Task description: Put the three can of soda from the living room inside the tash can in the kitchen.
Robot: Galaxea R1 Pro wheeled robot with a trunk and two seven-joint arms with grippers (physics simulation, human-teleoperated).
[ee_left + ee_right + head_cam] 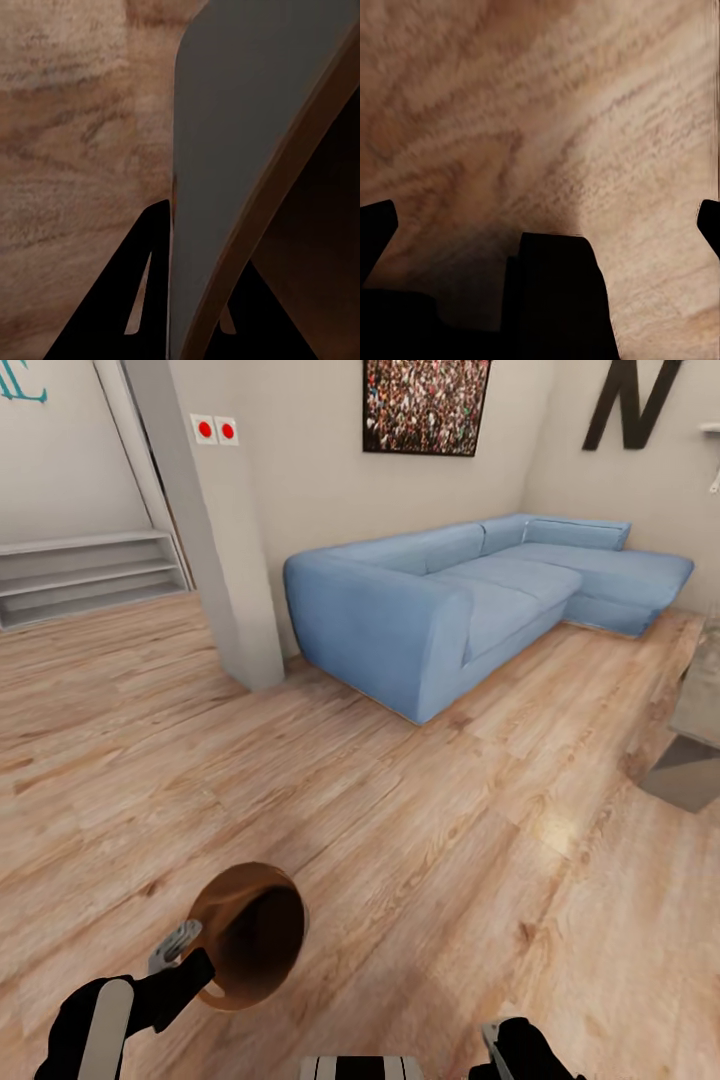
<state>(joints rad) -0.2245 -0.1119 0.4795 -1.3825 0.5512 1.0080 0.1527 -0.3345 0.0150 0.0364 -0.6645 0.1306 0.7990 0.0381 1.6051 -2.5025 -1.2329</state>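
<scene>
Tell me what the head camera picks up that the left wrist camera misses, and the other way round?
The head view alone takes in the room: the blue sofa, a pillar, a wall picture and the left arm carrying the trash can. The left wrist view alone gives a close look at the can's wall edge pinched between the dark fingers. Both share the can and the wood floor.

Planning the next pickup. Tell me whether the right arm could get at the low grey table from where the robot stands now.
Probably not. The right gripper hangs open by the robot's body over bare wood floor, and the grey table sits well off at the head view's right edge. Nothing blocks the path, so driving closer should do it.
</scene>
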